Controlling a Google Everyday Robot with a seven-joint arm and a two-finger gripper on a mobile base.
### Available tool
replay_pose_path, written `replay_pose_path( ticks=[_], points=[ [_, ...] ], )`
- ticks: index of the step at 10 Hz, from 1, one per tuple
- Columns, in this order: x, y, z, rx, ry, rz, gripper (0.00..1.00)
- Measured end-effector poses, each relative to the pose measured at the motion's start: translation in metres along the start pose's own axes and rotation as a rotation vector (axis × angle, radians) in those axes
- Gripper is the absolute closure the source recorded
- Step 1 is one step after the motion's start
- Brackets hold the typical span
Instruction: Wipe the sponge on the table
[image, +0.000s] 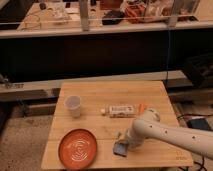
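Note:
The blue sponge (120, 149) is tilted on the light wooden table (95, 97), near the front edge, just right of the orange plate. My white arm reaches in from the lower right, and its gripper (123, 143) holds the sponge by one edge. The arm's wrist hides most of the gripper.
An orange plate (77, 148) sits at the front left. A white cup (73, 105) stands at the left middle. A white labelled bottle (121, 110) lies in the centre. Behind the table runs a long cluttered workbench (110, 15).

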Motion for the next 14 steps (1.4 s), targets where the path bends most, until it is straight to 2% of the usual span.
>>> replay_pose_path(
  ticks=[2,4,7,10,14],
  points=[
    [0.034,0.032,-0.018,-0.013,0.013,0.042,0.82],
    [0.058,0.052,-0.029,-0.006,0.010,0.049,0.82],
    [0.076,0.054,-0.042,0.008,-0.007,0.016,0.82],
    [0.070,0.019,-0.054,0.024,-0.009,-0.046,0.82],
    [0.035,-0.068,-0.063,0.029,-0.001,-0.168,0.82]
  ],
)
